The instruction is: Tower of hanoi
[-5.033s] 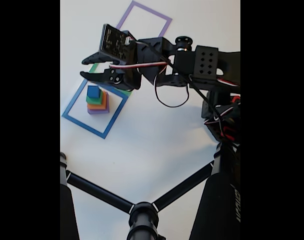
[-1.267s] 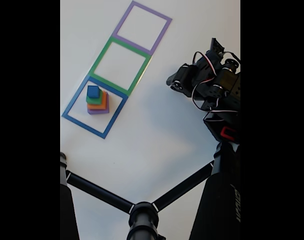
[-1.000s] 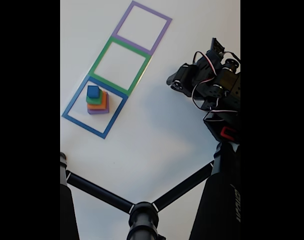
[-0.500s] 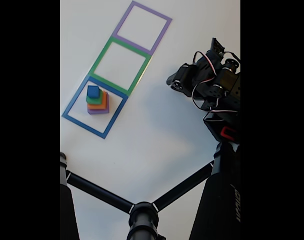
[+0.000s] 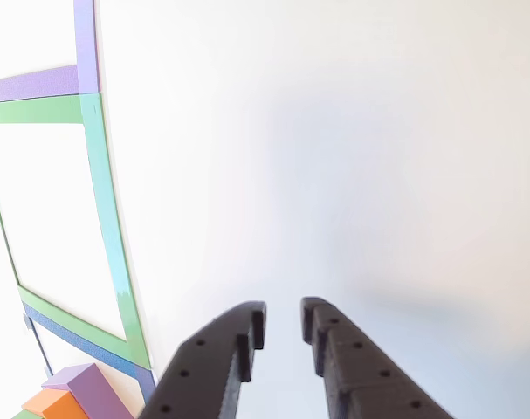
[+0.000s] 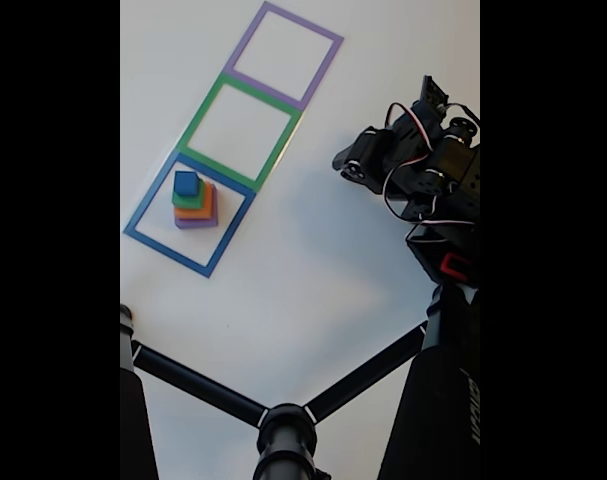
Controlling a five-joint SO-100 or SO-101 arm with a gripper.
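Tower of hanoi (image 6: 194, 201) sits stacked inside the blue square outline (image 6: 143, 236), well off to the hand's left in the fixed view, blue cube (image 6: 187, 183) topmost. Over on the right the hand (image 5: 283, 325) hangs above bare white bench (image 6: 313, 260), fingers (image 5: 219, 358) slightly parted, pinching nothing.

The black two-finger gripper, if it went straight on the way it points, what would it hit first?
Probably nothing: ahead of the gripper lies bare white table. The coloured block stack sits off to the side, though depth is unclear.
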